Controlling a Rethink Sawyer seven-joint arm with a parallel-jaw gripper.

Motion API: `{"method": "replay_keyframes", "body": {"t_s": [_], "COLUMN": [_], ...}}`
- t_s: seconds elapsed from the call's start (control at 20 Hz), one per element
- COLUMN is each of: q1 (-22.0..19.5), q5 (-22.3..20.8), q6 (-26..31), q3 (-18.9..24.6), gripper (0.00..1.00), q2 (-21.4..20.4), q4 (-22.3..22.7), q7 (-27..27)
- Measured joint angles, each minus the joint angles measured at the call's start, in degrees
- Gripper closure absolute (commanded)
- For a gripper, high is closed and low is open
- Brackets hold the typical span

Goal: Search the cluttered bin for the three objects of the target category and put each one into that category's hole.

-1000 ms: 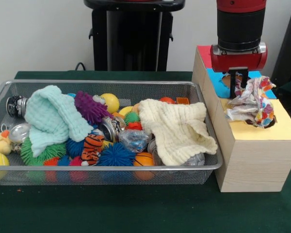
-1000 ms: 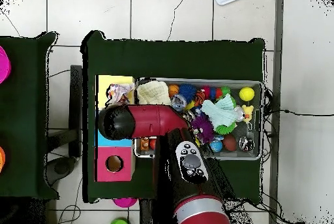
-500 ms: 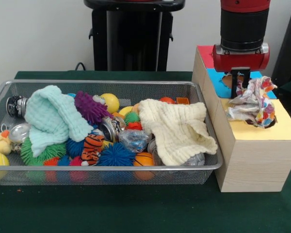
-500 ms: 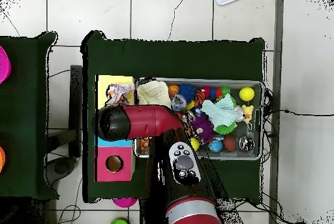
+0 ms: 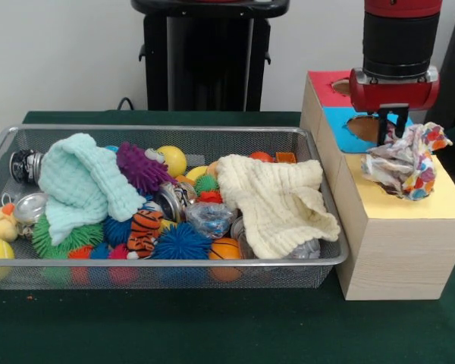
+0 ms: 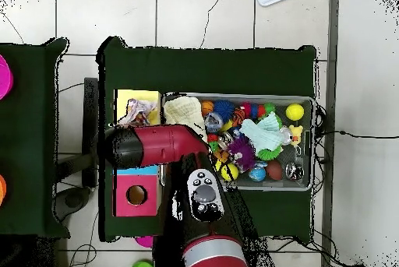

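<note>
Gripper is hanging over the wooden sorting box, above the blue panel, with its dark fingers pointing down; they are closed on a crumpled multicoloured cloth. Gripped by the fingers, the crumpled multicoloured cloth is sitting over the yellow panel, bunched into a rough ball with no clear long axis, one corner poking up and outward past the box's outer edge. In the overhead view the cloth is lying on the yellow section, close to the box's end. The red arm is crossing the box and covering the blue section; the pink section with its round hole is lying uncovered. The wire bin is standing just beside the box, packed with a mint cloth, a cream cloth, spiky balls and cans. Bare green tabletop is running along the bin's front rim.
</note>
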Motion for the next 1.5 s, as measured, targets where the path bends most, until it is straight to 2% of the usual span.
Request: {"method": "replay_keyframes", "body": {"t_s": [1.5], "q1": [0.61], "q5": [0.47], "q6": [0.01], "q3": [-0.02], "gripper": [1.0], "q2": [1.38], "q4": [-4.1], "q7": [0.0]}}
